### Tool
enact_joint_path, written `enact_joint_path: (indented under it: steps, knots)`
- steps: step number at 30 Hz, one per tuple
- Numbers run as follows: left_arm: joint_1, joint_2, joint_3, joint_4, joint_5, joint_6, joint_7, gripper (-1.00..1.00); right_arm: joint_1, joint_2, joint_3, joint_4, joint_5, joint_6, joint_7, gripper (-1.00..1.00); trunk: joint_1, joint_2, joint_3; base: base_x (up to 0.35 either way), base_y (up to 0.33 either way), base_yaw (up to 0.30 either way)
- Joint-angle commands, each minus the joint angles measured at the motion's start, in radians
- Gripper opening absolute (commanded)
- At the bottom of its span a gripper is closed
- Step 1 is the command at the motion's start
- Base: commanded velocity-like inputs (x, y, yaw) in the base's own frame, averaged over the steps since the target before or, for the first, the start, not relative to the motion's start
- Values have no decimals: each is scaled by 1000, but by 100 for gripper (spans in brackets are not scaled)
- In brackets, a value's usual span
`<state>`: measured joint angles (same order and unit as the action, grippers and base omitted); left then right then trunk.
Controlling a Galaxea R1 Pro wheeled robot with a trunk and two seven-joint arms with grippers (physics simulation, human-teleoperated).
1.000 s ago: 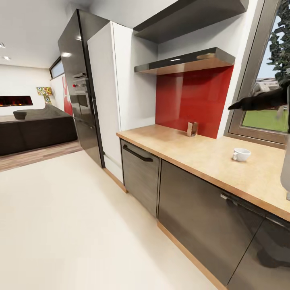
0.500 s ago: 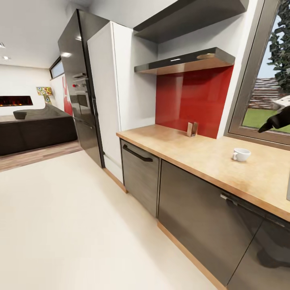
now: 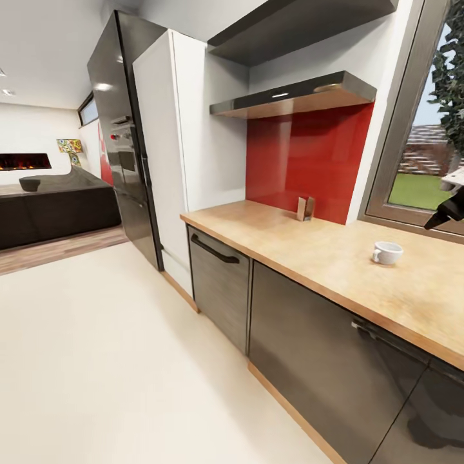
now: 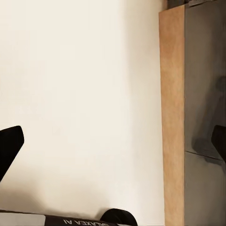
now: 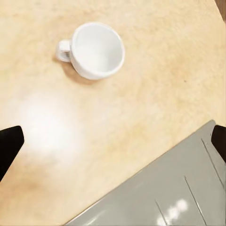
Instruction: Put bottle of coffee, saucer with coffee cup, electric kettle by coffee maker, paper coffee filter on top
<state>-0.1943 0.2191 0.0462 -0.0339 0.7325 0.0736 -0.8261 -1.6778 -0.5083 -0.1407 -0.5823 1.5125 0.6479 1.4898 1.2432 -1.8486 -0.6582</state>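
Observation:
The white coffee cup [image 3: 387, 252] stands upright and empty on the light wood kitchen countertop [image 3: 303, 248], near the window. In the right wrist view the coffee cup [image 5: 94, 49] lies ahead of my right gripper [image 5: 114, 143], which hovers above the countertop [image 5: 141, 117], open, with nothing between its black fingertips [image 5: 9, 147]. My right arm's dark end [image 3: 443, 211] shows at the head view's right edge, above and right of the cup. My left gripper [image 4: 114, 146] is open and empty, pointing down at the floor beside the cabinet fronts [image 4: 205, 94].
A grey ribbed sink edge [image 5: 174, 188] lies close to my right gripper. A small wooden holder [image 3: 306, 208] stands by the red backsplash [image 3: 303, 158]. Tall black fridge [image 3: 122, 142] and white cabinet [image 3: 161, 148] end the counter run; cream floor [image 3: 116, 361] spreads to the left.
My right arm pulled back from across the window to the right edge and dropped lower. The whole head view has shifted slightly, so the camera moved. The cup stayed put.

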Motion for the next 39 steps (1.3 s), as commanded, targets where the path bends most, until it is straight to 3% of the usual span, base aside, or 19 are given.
enact_joint_path:
  steps: [1, 18, 23, 28, 39]
  knots:
    - [-1, 0, 4, 0, 1, 8, -4, 100, 0, 1, -4, -1, 7, 10, 6, 100, 0, 0, -1, 228, -102, 0]
    - [-1, 0, 4, 0, 1, 8, -4, 100, 3, 1, -4, 2, 6, 6, -10, 100, 0, 0, -1, 187, -70, 0]
    - [-1, -1, 4, 0, 1, 7, -4, 100, 29, 2, -4, 23, 3, 6, -22, 100, 0, 0, -1, 183, -2, 0]
    - [-1, 0, 4, 0, 1, 7, -4, 100, 41, 5, -6, 110, -2, 7, -131, 100, 0, 0, -1, 37, 0, 0]
    - [-1, 0, 4, 0, 1, 6, -4, 100, 43, 5, -11, 201, -4, 2, -224, 100, 0, 0, -1, 4, 0, 0]
